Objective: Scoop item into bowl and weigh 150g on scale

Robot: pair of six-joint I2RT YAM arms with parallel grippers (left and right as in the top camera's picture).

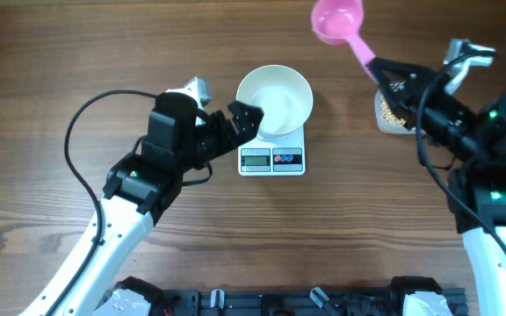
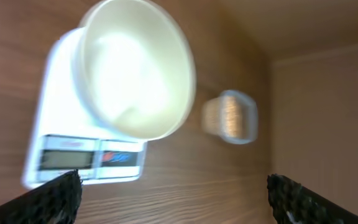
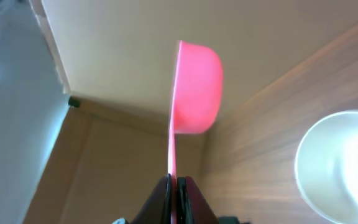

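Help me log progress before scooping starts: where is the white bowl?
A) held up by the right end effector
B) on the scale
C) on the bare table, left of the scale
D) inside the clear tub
B: seen from overhead, the bowl rests on top of the scale, not on the table.

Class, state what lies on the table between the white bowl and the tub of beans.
Only bare wooden table separates the bowl from the tub; overhead and left wrist views both show it.
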